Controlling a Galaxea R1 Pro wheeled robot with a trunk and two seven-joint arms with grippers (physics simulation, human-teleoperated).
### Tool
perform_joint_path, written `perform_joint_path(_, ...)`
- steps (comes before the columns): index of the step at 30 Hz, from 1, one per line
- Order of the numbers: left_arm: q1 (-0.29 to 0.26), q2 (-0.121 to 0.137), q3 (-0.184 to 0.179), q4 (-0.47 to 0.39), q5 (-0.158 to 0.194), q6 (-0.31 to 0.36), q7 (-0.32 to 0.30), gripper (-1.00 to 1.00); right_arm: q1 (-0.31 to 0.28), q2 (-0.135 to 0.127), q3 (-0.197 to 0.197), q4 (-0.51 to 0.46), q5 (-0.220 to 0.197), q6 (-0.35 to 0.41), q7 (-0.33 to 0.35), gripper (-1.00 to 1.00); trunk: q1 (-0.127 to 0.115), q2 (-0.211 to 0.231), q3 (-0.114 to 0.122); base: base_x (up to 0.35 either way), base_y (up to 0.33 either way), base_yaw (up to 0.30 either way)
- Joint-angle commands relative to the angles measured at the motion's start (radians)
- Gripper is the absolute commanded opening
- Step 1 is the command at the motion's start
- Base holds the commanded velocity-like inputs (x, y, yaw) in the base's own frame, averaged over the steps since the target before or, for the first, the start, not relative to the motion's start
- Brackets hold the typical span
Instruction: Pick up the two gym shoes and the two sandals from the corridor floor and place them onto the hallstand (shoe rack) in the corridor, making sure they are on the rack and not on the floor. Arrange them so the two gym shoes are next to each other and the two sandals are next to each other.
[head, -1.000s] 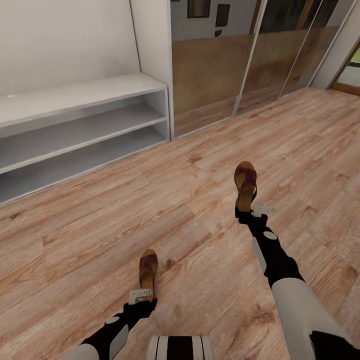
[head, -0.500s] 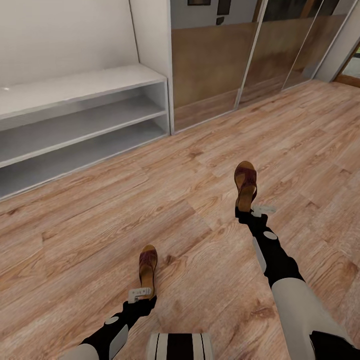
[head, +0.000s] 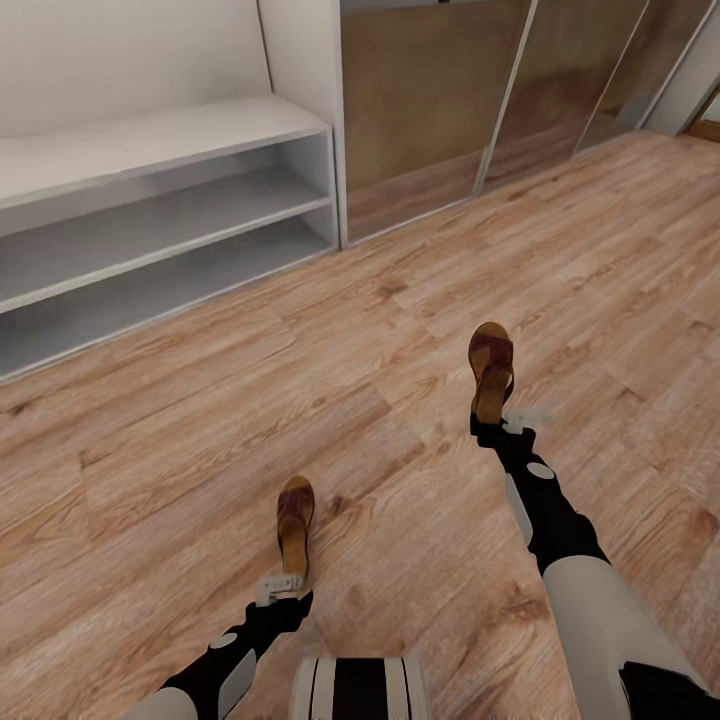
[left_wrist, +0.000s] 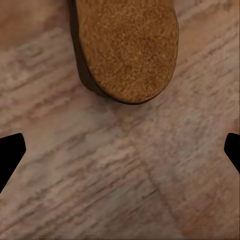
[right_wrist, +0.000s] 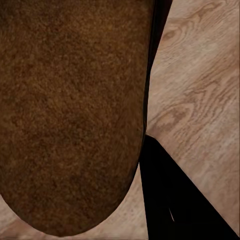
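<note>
Brown sandals: we have right hand (head: 497, 422) clamped on one (head: 491, 368), left hand (head: 281, 587) spread behind other (head: 295, 522). Close on heel, carry to hallstand (head: 150, 190).

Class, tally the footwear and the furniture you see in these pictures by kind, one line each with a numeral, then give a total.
Brown leather slip-on sandals with tan footbeds: 2, one by the left gripper at, one by the right gripper at
Pale grey-white shoe rack with two open shelves: 1
Total: 3
</note>
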Motion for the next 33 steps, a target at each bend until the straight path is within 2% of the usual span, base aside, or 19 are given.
perform_joint_path(1, -0.001, 0.001, -0.004, 0.001, 0.010, -0.003, -0.003, 1.00, 0.000, 0.000, -0.001, -0.002, 0.005, 0.004, -0.002, -1.00, 0.000, 0.000, -0.002, 0.000, 0.000, 0.000)
perform_joint_path(8, -0.001, 0.001, -0.004, 0.001, 0.010, -0.004, -0.003, 1.00, 0.000, 0.000, -0.001, -0.002, 0.005, 0.004, -0.002, -1.00, 0.000, 0.000, -0.011, 0.000, 0.000, 0.000)
perform_joint_path(33, -0.001, 0.001, -0.004, 0.001, 0.010, -0.006, -0.003, 1.00, 0.000, 0.000, -0.001, -0.002, 0.005, 0.004, -0.002, -1.00, 0.000, 0.000, -0.012, 0.068, -0.014, 0.000)
